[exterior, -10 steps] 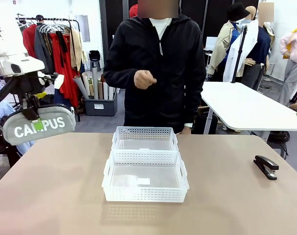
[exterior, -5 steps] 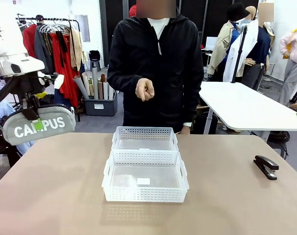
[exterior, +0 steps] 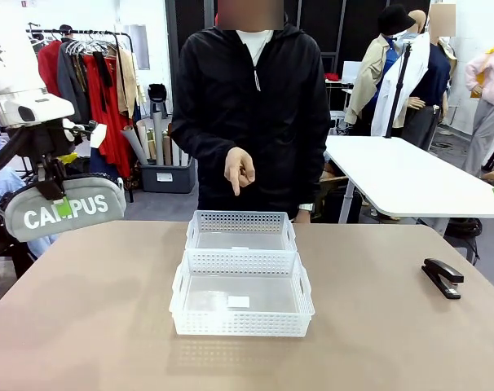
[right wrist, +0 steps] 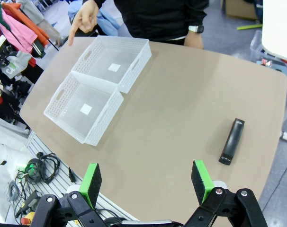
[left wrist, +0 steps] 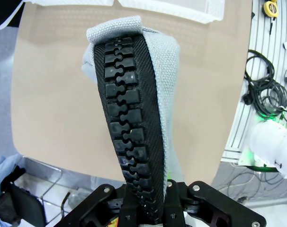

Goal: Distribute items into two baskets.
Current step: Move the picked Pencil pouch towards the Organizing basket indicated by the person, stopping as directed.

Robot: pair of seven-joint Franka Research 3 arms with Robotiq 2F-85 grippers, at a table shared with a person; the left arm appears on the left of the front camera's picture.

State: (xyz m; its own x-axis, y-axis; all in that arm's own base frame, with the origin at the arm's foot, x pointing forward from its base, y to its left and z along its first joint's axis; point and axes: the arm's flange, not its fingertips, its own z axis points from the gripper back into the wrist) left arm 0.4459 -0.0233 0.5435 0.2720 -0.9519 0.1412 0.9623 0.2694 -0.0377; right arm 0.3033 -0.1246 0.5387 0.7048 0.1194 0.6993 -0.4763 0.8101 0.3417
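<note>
While the left hand (exterior: 58,195) is clenched on the pouch (exterior: 63,209) at its zip edge, the pouch hangs in the air at the table's (exterior: 108,326) left side, its "CAMPUS" print facing the robot. In the left wrist view the black zip runs up from between the left hand's (left wrist: 148,201) fingers along the grey pouch (left wrist: 165,71).

The right hand (right wrist: 146,182) is released, its green pads spread wide with nothing between them. It hangs above the table's right side.

The stapler (right wrist: 231,141) lies flat on the table near the right edge (exterior: 443,278), well apart from the baskets.

The near basket (exterior: 241,322) and far basket (exterior: 240,221) stand touching at mid-table. The person's hand (exterior: 240,169) points a finger down over the far basket.
</note>
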